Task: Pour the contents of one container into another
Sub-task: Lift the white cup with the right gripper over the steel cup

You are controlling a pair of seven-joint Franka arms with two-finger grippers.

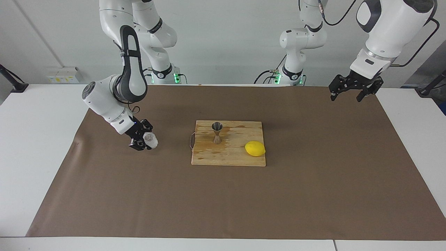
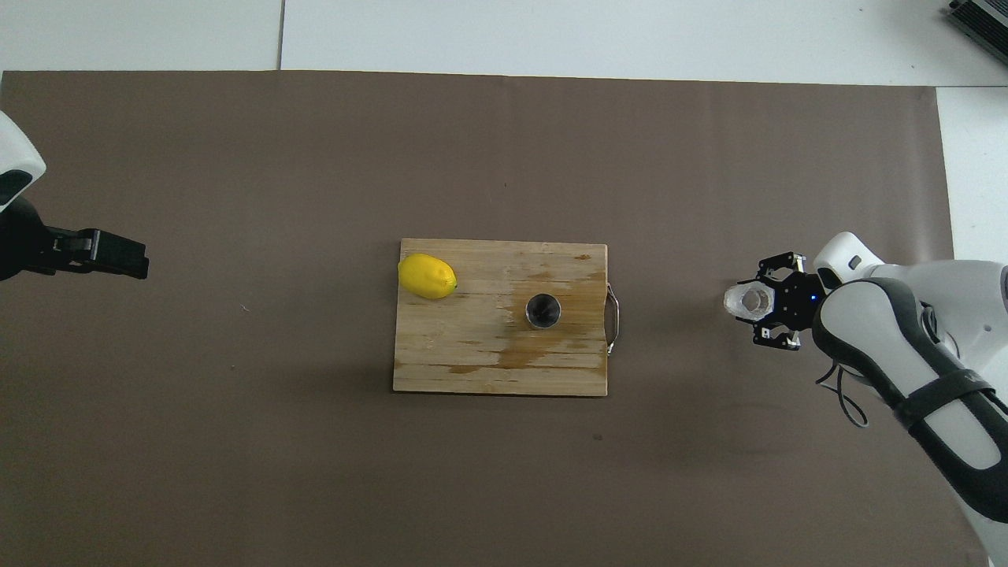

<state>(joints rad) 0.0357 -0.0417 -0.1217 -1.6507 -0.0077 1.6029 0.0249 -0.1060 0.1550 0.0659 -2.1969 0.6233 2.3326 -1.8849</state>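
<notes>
Facing view, right gripper (image 1: pixel 145 142) clamped on the glass tumbler (image 1: pixel 151 140) over the brown mat (image 1: pixel 223 202), steel jigger (image 1: pixel 217 132) upright on the cutting board (image 1: pixel 228 153) mid-desk, left gripper (image 1: pixel 352 91) waiting spread wide above the mat's corner.

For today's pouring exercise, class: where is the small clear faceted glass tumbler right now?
The small clear faceted glass tumbler sits in the shut right gripper, over the brown mat, toward the right arm's end of the table from the wooden cutting board.
</notes>
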